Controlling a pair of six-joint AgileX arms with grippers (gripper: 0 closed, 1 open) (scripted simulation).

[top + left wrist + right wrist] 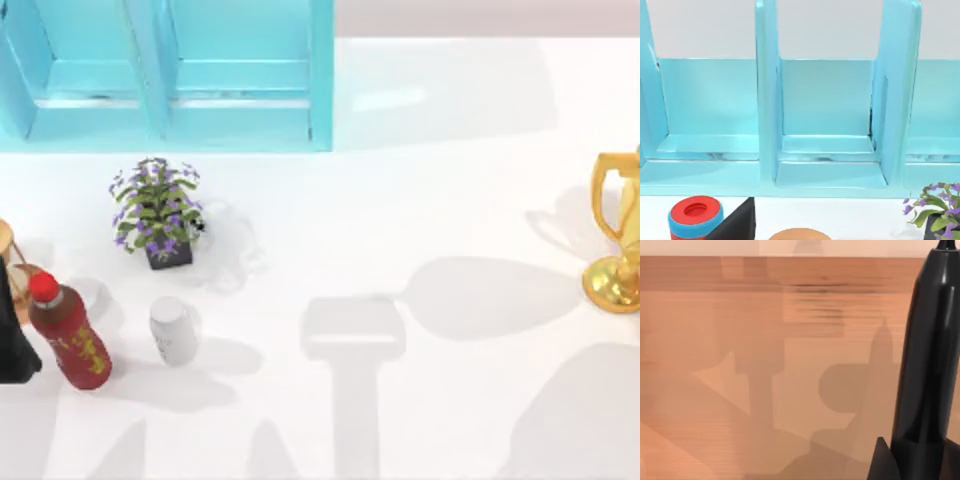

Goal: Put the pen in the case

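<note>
The pen [930, 365], black and glossy, stands close in the right wrist view, tapering to a tip. Its lower end sits between dark fingers [882, 460] of my right gripper [912, 462], which is shut on it, with wood-coloured ground behind. The case [170, 90], a turquoise holder with upright dividers, stands at the table's back left. The left wrist view looks into the case's compartments [827, 100]. A black part of my left arm [12, 330] shows at the table's left edge beside the red bottle.
A red bottle [68, 335] and a white bottle [174, 330] stand front left, with a purple-flowered plant [158, 215] behind them. A gold trophy [620, 240] stands at the right edge. Arm shadows fall across the white table [420, 200].
</note>
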